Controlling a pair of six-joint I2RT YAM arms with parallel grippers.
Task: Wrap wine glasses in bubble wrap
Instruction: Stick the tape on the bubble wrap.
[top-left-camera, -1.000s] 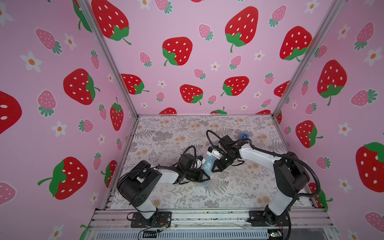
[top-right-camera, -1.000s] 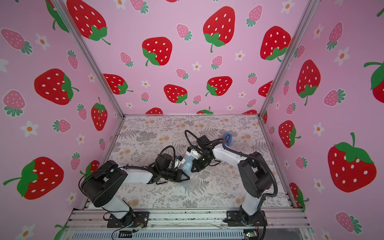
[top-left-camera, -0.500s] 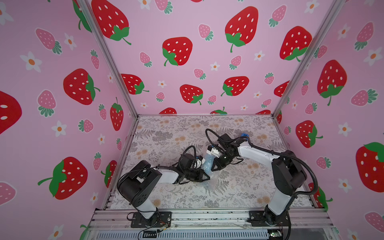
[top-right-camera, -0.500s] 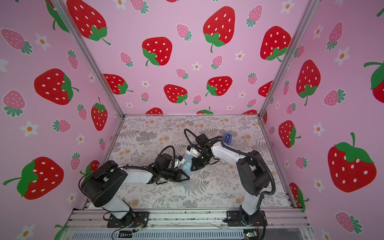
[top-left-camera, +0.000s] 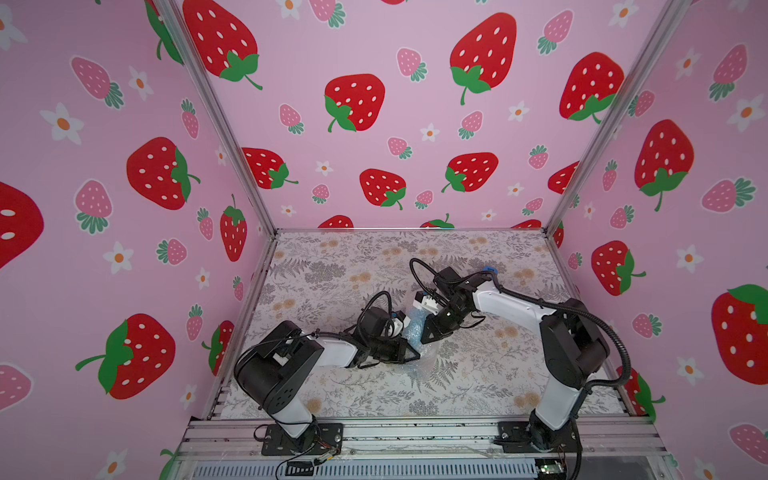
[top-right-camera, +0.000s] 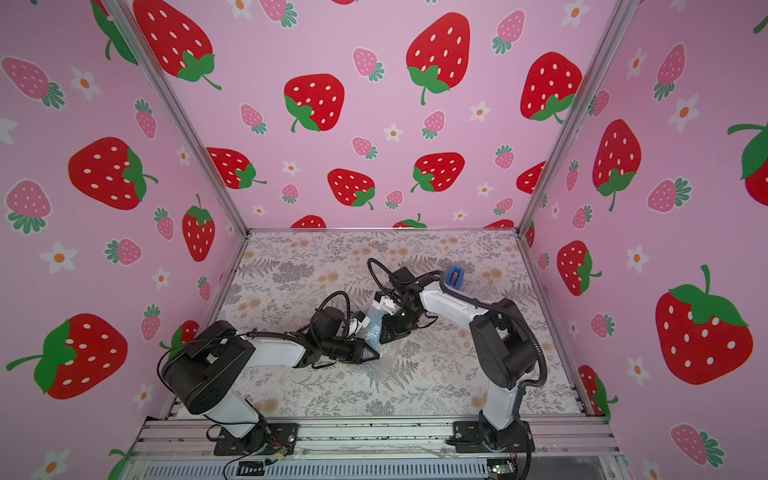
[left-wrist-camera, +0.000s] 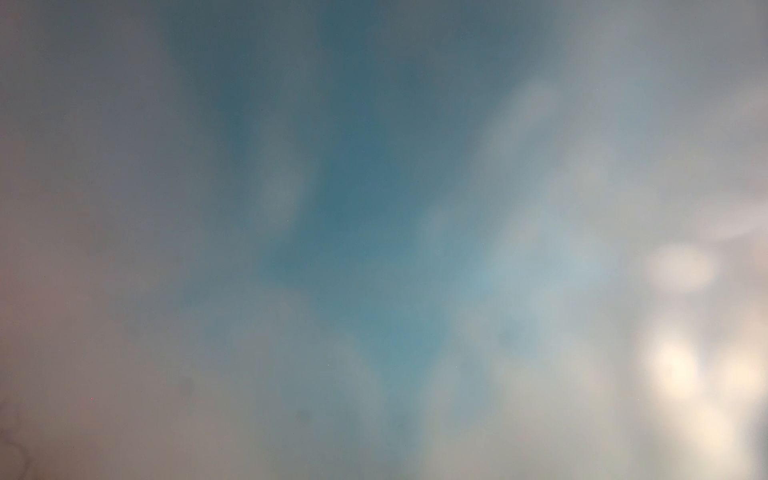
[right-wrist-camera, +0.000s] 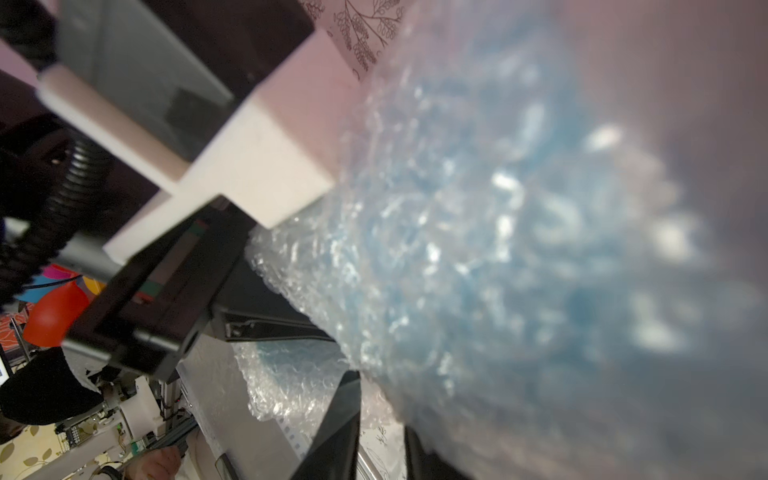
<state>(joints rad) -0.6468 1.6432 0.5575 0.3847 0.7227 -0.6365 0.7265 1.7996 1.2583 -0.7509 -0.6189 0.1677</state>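
Note:
The light blue wine glass (top-left-camera: 415, 328) lies at the middle of the table inside crumpled clear bubble wrap (top-left-camera: 429, 366), and both top views show the bundle (top-right-camera: 374, 329). My left gripper (top-left-camera: 414, 355) comes in from the left, and its fingers meet in a point on the wrap at the bundle's near end. The left wrist view is only a blue and grey blur. My right gripper (top-left-camera: 426, 336) points down at the bundle's right side. In the right wrist view its dark fingers (right-wrist-camera: 345, 432) stand slightly apart, table showing between them and wrap (right-wrist-camera: 457, 249) draped over one.
A small darker blue tape dispenser (top-right-camera: 455, 277) stands behind the right arm near the back right. Pink strawberry walls close in the floral table (top-left-camera: 332, 266) on three sides. An aluminium rail (top-left-camera: 415, 436) with both arm bases runs along the front edge.
The right gripper's jaws have parted a little. The right arm has shifted slightly towards the bundle. The left arm and bundle have stayed put.

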